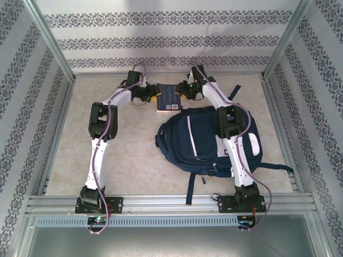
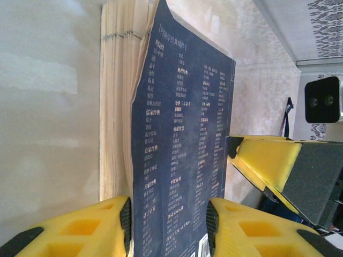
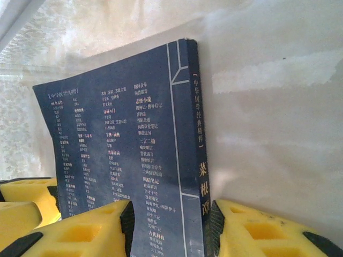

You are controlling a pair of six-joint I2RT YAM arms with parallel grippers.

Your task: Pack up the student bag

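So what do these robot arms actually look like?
The left arm and right arm have white shells with black joints, and a purplish cable runs along each. The left gripper and right gripper have chunky yellow fingers with black pads.

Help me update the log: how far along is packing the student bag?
Early. Done: nothing visibly packed; the student bag lies on the table. In hand: the left gripper and right gripper both straddle a book beyond it; whether clamped is unclear. Left: getting the book inside.
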